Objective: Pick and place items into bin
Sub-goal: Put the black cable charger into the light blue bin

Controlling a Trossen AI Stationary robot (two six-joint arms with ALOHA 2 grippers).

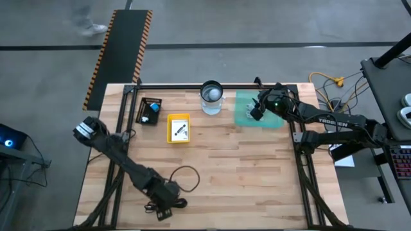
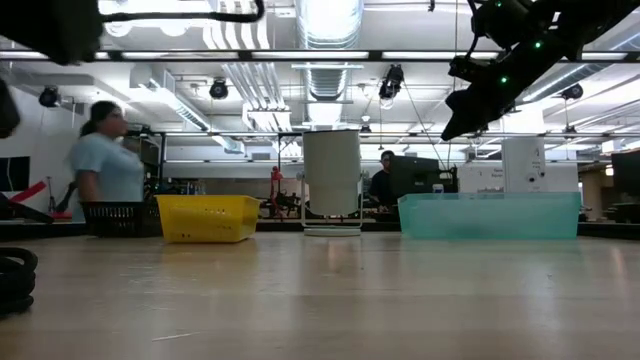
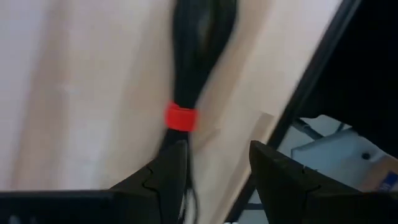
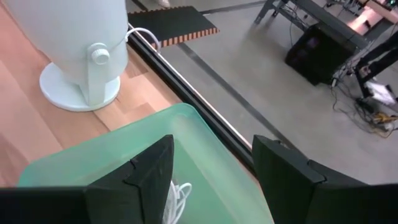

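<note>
Black cable coil with red tie [image 3: 181,117] fills left wrist view, left gripper [image 3: 214,168] open over it; right gripper [image 4: 208,171] partly open above translucent green plastic bin [image 4: 205,134], white cable [image 4: 176,198] inside seen only there.

Black cable coil [image 3: 198,37] ahead of the left gripper [image 3: 217,168]: blurred, its far loop cut off by the frame edge; only the red tie [image 3: 181,117] reads clearly. White cable [image 4: 176,198] in the green bin [image 4: 205,134] below the right gripper [image 4: 211,168]: mostly hidden behind a finger. Contents of the yellow bin [image 1: 178,128]: too small to identify. Person [image 2: 105,165] in the background: blurred.
</note>
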